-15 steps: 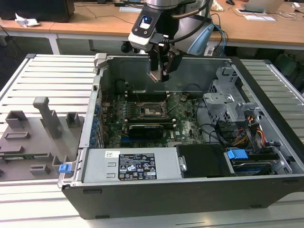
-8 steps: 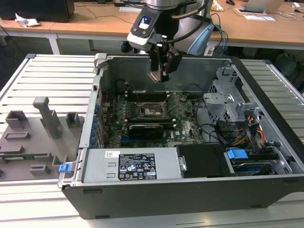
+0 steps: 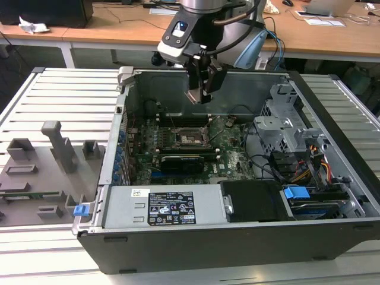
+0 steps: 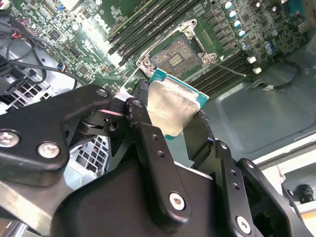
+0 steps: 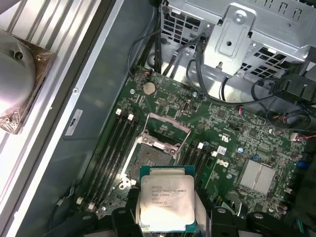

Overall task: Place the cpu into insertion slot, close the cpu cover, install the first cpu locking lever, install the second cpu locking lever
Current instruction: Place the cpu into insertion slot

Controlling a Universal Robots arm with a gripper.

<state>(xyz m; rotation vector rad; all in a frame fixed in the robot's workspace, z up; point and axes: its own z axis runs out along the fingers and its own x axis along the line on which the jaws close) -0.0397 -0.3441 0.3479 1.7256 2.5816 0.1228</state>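
The gripper (image 4: 170, 111) pinches the cpu (image 5: 167, 200) by two opposite edges, probably to spare its contacts. The uncovered insertion slot (image 4: 177, 57) lies beneath the gripper, apparently for lining up.

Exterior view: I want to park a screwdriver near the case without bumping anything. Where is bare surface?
Bare slatted table lies on the exterior view's left of the case, beyond the grey fixture, and again on the exterior view's right. Inside is crowded: motherboard, drive cage, cables, and the gripper holding the cpu near the insertion slot.
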